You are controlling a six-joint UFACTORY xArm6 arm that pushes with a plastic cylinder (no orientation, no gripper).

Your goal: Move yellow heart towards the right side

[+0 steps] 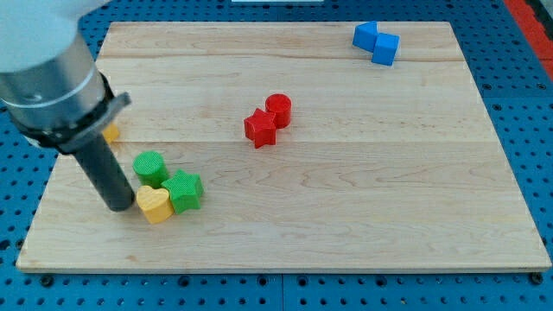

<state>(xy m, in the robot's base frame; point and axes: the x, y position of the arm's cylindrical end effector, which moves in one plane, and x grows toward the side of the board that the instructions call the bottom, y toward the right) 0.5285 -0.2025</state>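
Yellow heart (155, 205) lies lower left of the frame on the worktop (346, 216), touching the green star (184, 191); green cylinder (149, 166) just above. My tip (118, 206) sits just left of the heart. No claw is fitted.

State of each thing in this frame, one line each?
my tip: down on the board, at the yellow heart's left.
yellow heart: flat, touching the green star.
green star: flat.
green cylinder: upright.
red star: against the red cylinder.
blue blocks: together, top right.
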